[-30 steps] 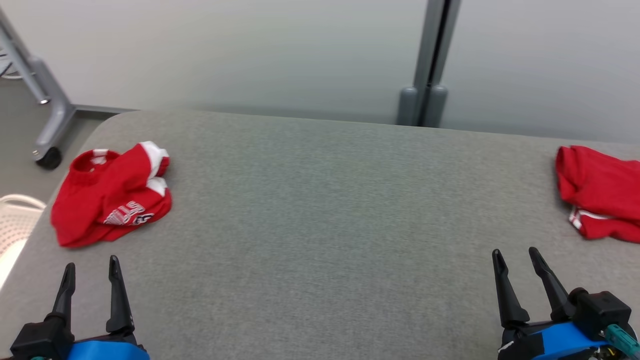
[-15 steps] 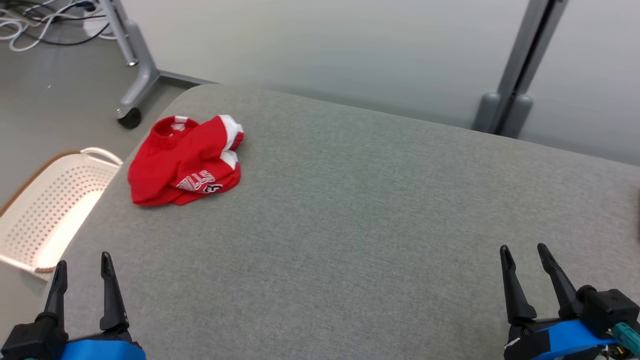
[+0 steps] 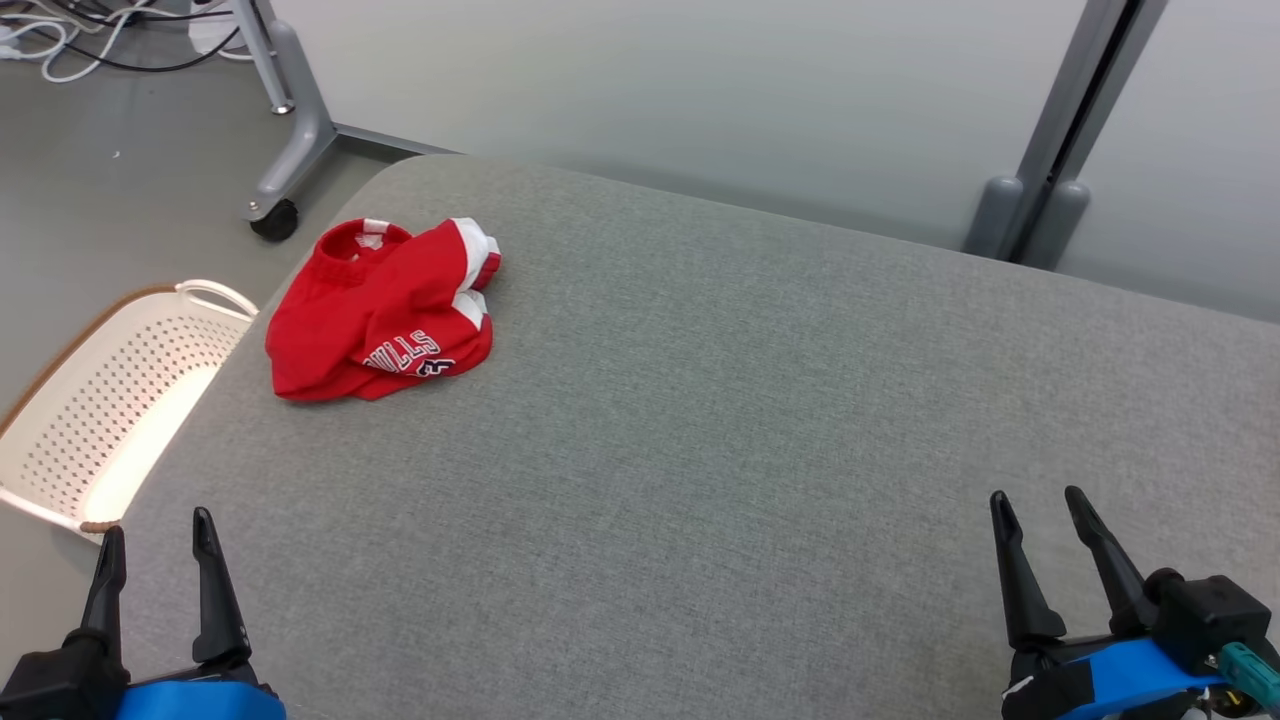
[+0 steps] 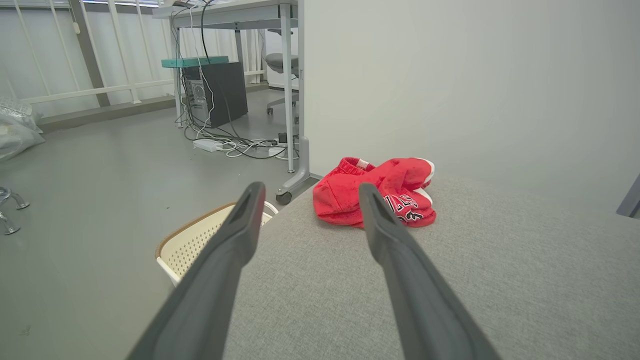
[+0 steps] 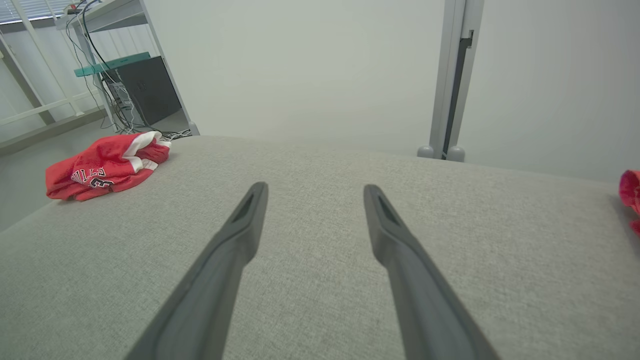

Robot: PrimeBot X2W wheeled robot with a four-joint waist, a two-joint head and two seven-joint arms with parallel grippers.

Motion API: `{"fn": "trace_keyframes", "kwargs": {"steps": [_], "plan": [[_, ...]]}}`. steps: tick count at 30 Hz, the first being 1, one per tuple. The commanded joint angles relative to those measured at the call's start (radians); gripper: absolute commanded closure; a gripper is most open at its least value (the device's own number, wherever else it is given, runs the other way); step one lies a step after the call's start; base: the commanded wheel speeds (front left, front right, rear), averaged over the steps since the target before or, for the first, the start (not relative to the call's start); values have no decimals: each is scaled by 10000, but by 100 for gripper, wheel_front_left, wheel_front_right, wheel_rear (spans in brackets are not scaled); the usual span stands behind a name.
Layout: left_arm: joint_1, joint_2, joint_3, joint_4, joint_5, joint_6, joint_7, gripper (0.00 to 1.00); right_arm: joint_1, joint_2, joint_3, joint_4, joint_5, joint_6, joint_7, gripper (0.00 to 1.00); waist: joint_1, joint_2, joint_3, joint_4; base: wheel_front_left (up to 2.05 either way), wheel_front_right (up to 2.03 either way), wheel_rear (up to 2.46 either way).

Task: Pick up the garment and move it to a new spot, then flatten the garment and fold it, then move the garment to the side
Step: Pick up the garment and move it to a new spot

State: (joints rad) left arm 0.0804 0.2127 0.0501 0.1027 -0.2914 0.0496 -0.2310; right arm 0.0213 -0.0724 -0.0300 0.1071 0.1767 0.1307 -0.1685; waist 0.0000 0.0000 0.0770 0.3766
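Observation:
A crumpled red garment [image 3: 380, 312] with white trim and lettering lies on the grey padded table [image 3: 720, 400] near its far left corner. The left wrist view has the garment [image 4: 375, 192] ahead, just beyond the fingers, and the right wrist view has the garment [image 5: 105, 165] far off to the left. My left gripper [image 3: 155, 535] hovers open over the table's near left corner, well short of the garment. At the near right my right gripper [image 3: 1038, 512] is open too, with nothing between its fingers.
A white perforated basket [image 3: 110, 400] sits on the floor beside the table's left edge. A second red cloth [image 5: 631, 197] peeks in at the table's right edge. A wheeled grey stand leg [image 3: 285, 130] and a grey post [image 3: 1040, 190] stand behind the table.
The camera has turned left: the garment now sits nearer the middle, the basket has come into view, and the right-hand red cloth has left the head view. Both grippers stay open.

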Motion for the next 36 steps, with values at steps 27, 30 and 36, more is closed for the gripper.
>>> {"fn": "trace_keyframes", "kwargs": {"steps": [27,30,36], "plan": [[-7798,2268,41,4311,-122,-1010,220,0,-1223,-1342,-1271,-2459,-398,1,1083,0,0,0,4012,-2610,0,0,0],[-8518,2457,16,5417,-175,-1111,358,0,-1290,-1415,-1344,-2672,-357,1,1167,0,0,0,4414,-2831,0,0,0],[-9459,2666,-320,7593,-101,-1337,792,0,-1385,-1454,-1447,-2977,-391,1,1218,0,0,0,4879,-3055,0,0,0]]}}
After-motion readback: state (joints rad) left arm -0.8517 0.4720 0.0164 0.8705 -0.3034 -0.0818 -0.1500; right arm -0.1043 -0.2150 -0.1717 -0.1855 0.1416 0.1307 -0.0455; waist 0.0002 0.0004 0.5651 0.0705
